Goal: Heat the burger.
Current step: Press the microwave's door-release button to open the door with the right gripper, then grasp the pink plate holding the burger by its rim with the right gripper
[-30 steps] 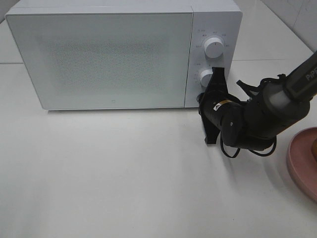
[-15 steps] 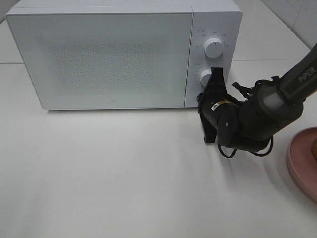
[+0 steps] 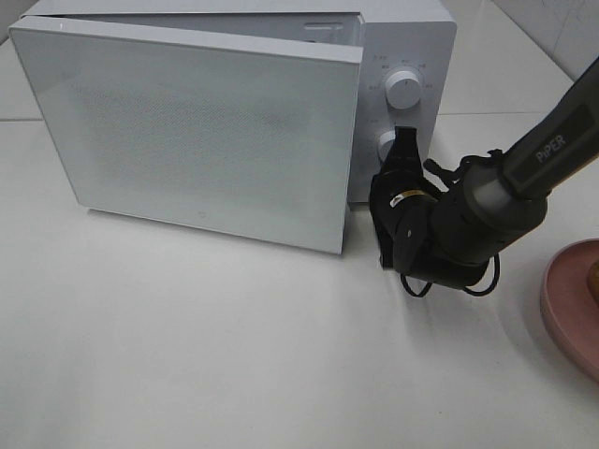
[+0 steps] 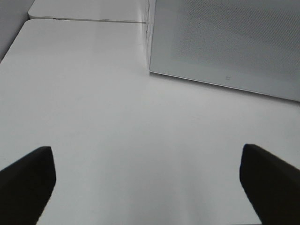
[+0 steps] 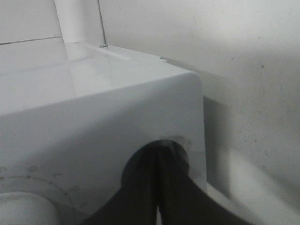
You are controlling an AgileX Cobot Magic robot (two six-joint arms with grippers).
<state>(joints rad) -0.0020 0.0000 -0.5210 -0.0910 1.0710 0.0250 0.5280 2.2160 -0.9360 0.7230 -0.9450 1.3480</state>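
The white microwave (image 3: 412,42) stands at the back, its door (image 3: 197,131) swung partly out at its right edge. My right gripper (image 3: 404,142) is shut, its closed fingertips pressed against the control panel just below the lower knob (image 3: 385,143); the right wrist view shows the two fingers together (image 5: 159,152) on the panel. The burger is almost out of view: only a brown sliver (image 3: 594,279) shows above the pink plate (image 3: 566,304) at the right edge. My left gripper (image 4: 147,180) is open and empty over bare table in front of the door; it does not show in the exterior view.
The upper knob (image 3: 402,87) sits above the right gripper. The open door overhangs the white table (image 3: 234,355) in front of the microwave. The right arm (image 3: 468,224) lies between the microwave and the plate.
The microwave door, shut before, has sprung open and swung out toward the front. My right gripper has pushed slightly in toward the panel.
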